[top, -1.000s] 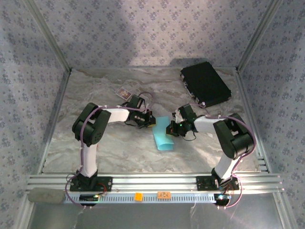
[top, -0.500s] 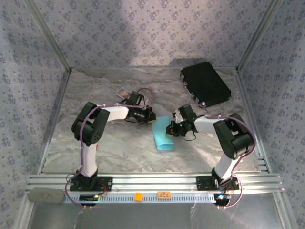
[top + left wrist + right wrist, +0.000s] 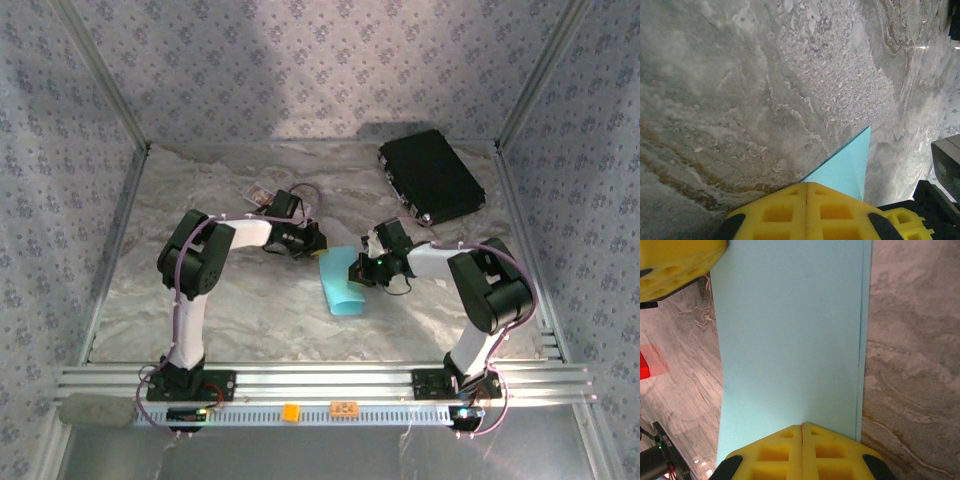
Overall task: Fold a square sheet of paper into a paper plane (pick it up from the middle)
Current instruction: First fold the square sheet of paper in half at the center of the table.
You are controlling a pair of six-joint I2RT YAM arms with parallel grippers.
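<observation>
1. Presently the square sheet of paper [image 3: 341,280] lies mid-table on the marbled table [image 3: 240,310], doubled into a narrow strip. Two layered edges show along one long side.
2. Right gripper [image 3: 362,268] is at the strip's right edge, its yellow fingertips [image 3: 835,447] pressed together over the paper. Pinching or only pressing: cannot tell.
3. Left gripper [image 3: 312,243] is at the far left corner, jaws likewise closed, with a blue corner poking out beside them.
4. Black case [image 3: 431,176] sits far right.
5. Small card [image 3: 260,193] lies far, just left of the left gripper.
</observation>
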